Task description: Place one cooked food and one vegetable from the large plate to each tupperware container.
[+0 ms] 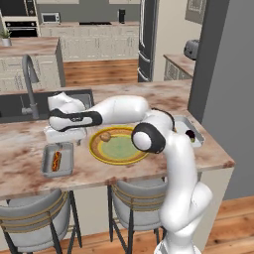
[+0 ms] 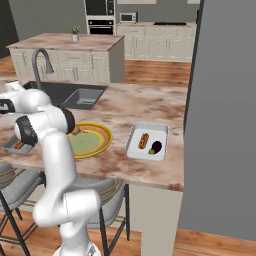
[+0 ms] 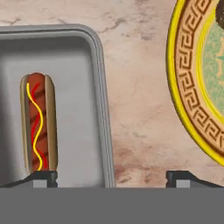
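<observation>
One hot dog (image 3: 39, 123) lies in the grey tray (image 3: 87, 57) left of the plate (image 3: 192, 87); jaws stand apart above that tray, holding nothing

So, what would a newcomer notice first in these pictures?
Probably the white arm bent over the marble counter, its open end effector above the grey tray holding one hot dog. Beside it sits the yellow-rimmed plate with a brown ball; the white tray at the counter's right end holds a hot dog and a dark vegetable.
</observation>
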